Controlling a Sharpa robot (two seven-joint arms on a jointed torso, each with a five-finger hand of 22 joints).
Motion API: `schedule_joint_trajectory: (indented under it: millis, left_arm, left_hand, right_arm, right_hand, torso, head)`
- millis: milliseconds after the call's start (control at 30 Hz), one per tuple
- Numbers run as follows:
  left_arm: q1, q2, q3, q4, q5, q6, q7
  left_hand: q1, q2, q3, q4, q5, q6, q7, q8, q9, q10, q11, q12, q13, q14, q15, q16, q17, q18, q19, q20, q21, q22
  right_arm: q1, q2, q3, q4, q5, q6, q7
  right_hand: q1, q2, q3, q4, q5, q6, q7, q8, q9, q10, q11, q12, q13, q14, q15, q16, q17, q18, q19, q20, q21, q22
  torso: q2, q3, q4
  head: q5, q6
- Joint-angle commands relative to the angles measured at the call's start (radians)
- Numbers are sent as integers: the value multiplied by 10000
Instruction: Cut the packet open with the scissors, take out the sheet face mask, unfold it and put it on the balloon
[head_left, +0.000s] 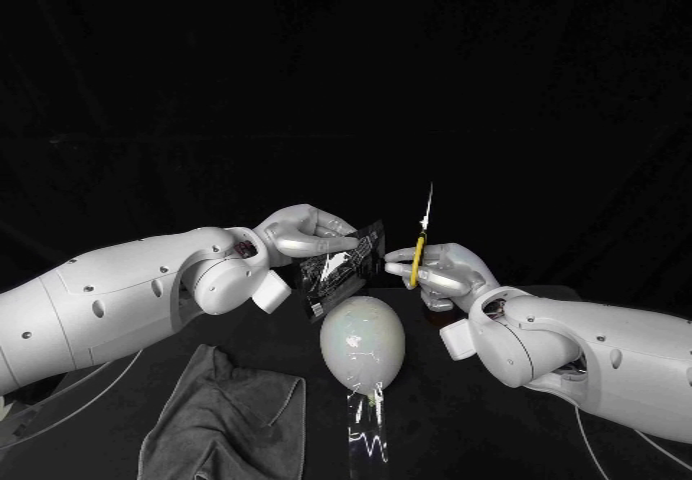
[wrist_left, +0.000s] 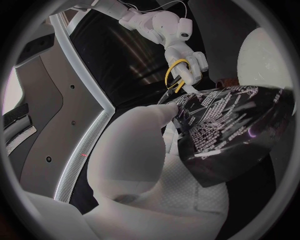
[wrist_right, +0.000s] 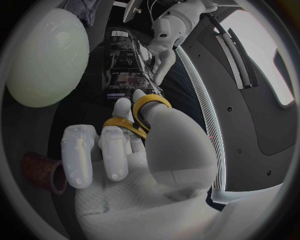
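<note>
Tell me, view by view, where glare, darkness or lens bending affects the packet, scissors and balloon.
Head view: surroundings are black, small highlights glint on the balloon, the scissors stand out bright. Left wrist view: fisheye curves straight edges; the packet catches light. Right wrist view: balloon swells near the circle's rim, softly lit.

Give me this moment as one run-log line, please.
left robot hand: holds packet | right robot hand: holds scissors, blades up | balloon: no mask on it

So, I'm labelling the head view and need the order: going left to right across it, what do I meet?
grey cloth → left hand → packet → scissors → right hand. The balloon spans the same stretch as the packet, so it is left out of the order.
</note>
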Motion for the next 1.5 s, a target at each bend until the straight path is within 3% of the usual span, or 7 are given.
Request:
schedule_joint_trajectory:
  millis: [33, 667, 867, 1067, 1133, 1233, 1500]
  left_arm:
    - [33, 0, 20, 42, -49, 219, 17]
    - [41, -17, 26, 188, -179, 293, -50]
    - [41, 28, 26, 160, -205, 300, -56]
    - [42, 110, 26, 50, -249, 312, -67]
    - [42, 126, 26, 38, -266, 313, -64]
    - [42, 143, 26, 25, -283, 304, -63]
    - [43, 181, 27, -34, -306, 237, -64]
  left_hand:
    - [-22, 93, -1, -63, 60, 57, -15, 49, 73, 57, 3, 0, 3, 64, 4, 36, 4, 150, 99, -2, 39, 15]
    - [-75, 109, 11, -123, 60, 62, -26, 71, 99, 93, -8, -5, 2, 99, -7, 27, 5, 156, 177, -36, 98, 36]
    - [-78, 111, 12, -126, 60, 63, -26, 73, 100, 94, -8, -5, 2, 100, -8, 27, 5, 155, 179, -37, 100, 36]
    - [-81, 114, 14, -127, 60, 63, -27, 74, 101, 95, -8, -6, 2, 101, -8, 26, 5, 155, 180, -38, 101, 36]
    - [-86, 118, 17, -130, 60, 63, -27, 75, 103, 97, -9, -6, 2, 103, -8, 24, 5, 154, 182, -39, 104, 37]
    - [-86, 118, 17, -130, 60, 63, -27, 75, 103, 97, -9, -6, 2, 103, -8, 24, 5, 154, 182, -39, 104, 37]
    - [-89, 120, 18, -132, 61, 64, -27, 76, 105, 99, -9, -7, 1, 104, -9, 24, 5, 153, 184, -41, 105, 37]
  right_arm:
    - [11, -76, 24, 5, -145, 6, 175]
    - [19, -181, 67, 173, -319, 145, 202]
    - [19, -112, 69, 324, -426, 298, 167]
    - [18, -79, 69, 497, -574, 437, 93]
    - [18, -78, 68, 527, -611, 466, 64]
    - [18, -76, 68, 556, -669, 519, 21]
    - [17, -86, 68, 598, -867, 565, -58]
  right_hand:
    - [95, -15, -62, 11, -18, -4524, 197, -19, 10, 2652, -520, 6512, -2, 919, -9, 59, 2082, -149, 709, -34, 50, 2331]
    - [308, 92, -108, -73, -18, -4632, 160, -28, -66, 2650, -557, 6515, -12, 927, -35, 74, 2120, -155, 725, -44, 69, 2347]
    - [342, 161, -199, -67, -18, -4196, 162, 88, 147, 2655, -529, 6543, 7, 933, -18, 86, 2147, -157, 728, -45, 74, 2353]
    - [375, 326, -416, -26, -21, -2719, 356, 463, 777, 2662, -365, 6617, 48, 946, 120, 110, 2204, -161, 734, 34, 82, 2364]
    - [390, 499, -410, 19, -30, -1610, 465, 783, 1222, 2669, -289, 6660, 75, 955, 184, 127, 2244, -165, 743, 69, 94, 2373]
    - [397, 685, -361, 58, -12, -1053, 457, 997, 1233, 2666, -261, 6694, 87, 963, 228, 142, 2279, -169, 754, 121, 107, 2383]
    - [348, 1655, -24, 428, -13, 978, -240, 1894, 1425, 2682, -809, 6875, 250, 969, -144, 153, 2308, -156, 735, -23, 83, 2374]
  torso:
    - [-1, -2, -5]
    - [-2, 0, 0]
    - [-4, 0, 5]
    - [-2, -7, 2]
    - [-2, -8, 2]
    - [3, -4, 3]
    - [-7, 2, 0]
  head:
    - [10, 21]
    - [30, 22]
    - [24, 22]
    - [13, 19]
    - [-1, 14]
    - [-2, 11]
    - [16, -24]
